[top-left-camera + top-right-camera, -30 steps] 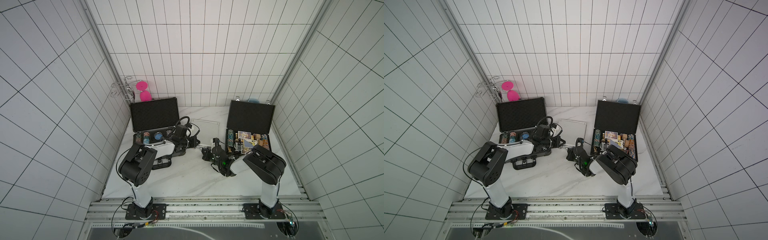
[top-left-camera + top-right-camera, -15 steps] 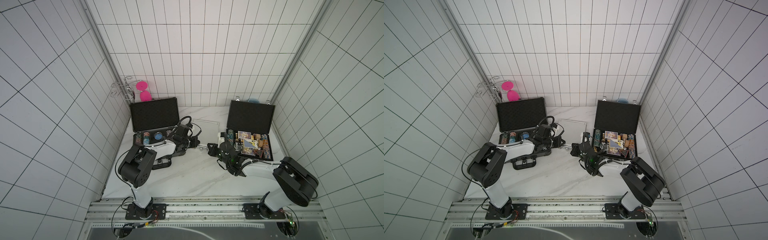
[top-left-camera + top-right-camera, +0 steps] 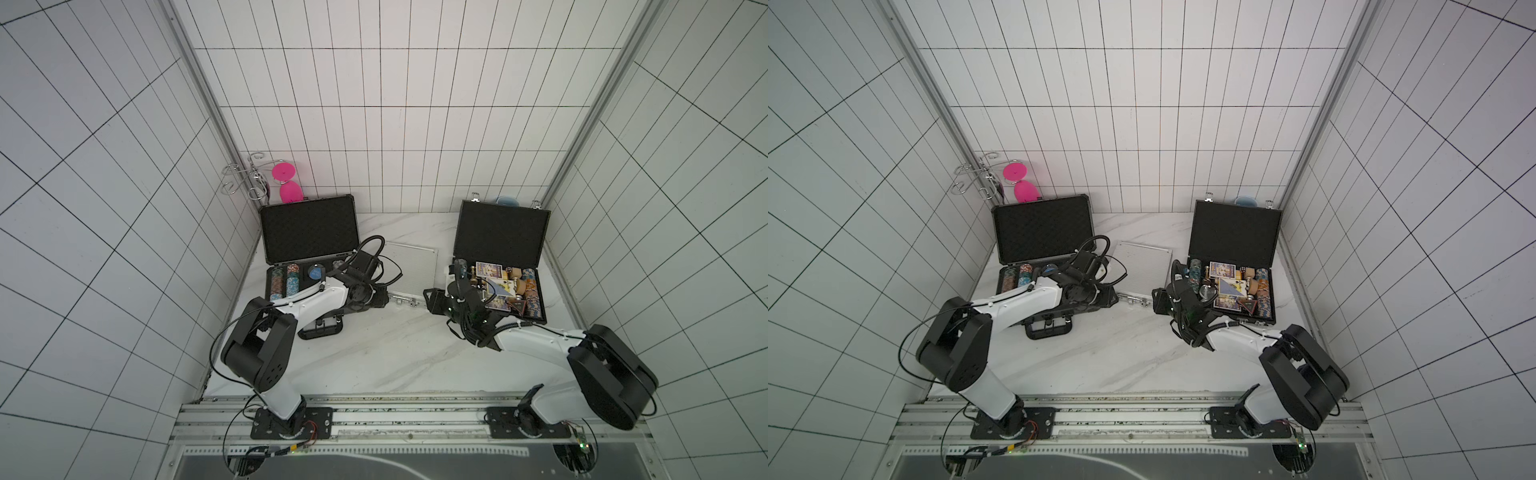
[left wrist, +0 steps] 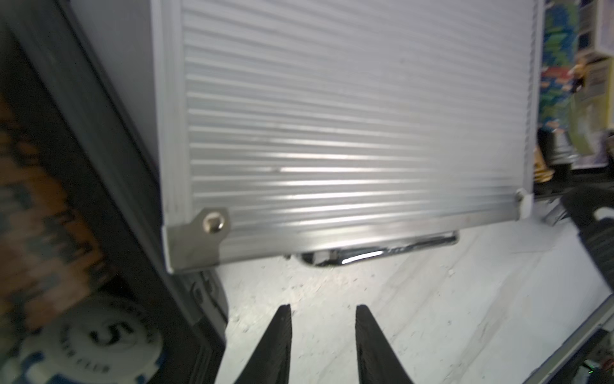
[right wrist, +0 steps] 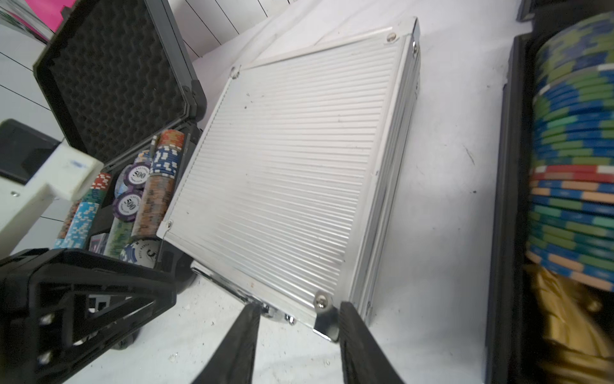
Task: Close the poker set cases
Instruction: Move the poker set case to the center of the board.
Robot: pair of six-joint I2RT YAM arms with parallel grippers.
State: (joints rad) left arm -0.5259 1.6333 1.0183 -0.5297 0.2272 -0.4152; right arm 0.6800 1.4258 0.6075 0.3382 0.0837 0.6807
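I see the small silver case (image 3: 409,266) shut and lying flat in the middle of the surface (image 3: 374,353), between the other two; the wide dark grey case (image 3: 309,232) sits at centre left of both top views, its lid standing up by the back wall and rows of chips (image 3: 286,282) showing in its tray; the black case (image 3: 500,232) sits at centre right, lid likewise up, its tray crowded with more chips and playing cards (image 3: 490,270); my left claw (image 4: 320,307) shows at the bottom edge of the left wrist view with a narrow gap between its jaws and nothing in it, over bare surface just short of the silver case's front edge and chrome handle (image 4: 375,252); my right claw (image 5: 299,306) is parted wider, and the silver case's near corner shows between its fingers (image 5: 352,332) at lower centre of the right wrist view; whether either finger touches that corner I cannot tell; in both top views the two claws sit by the silver case's front edge, one toward each end.
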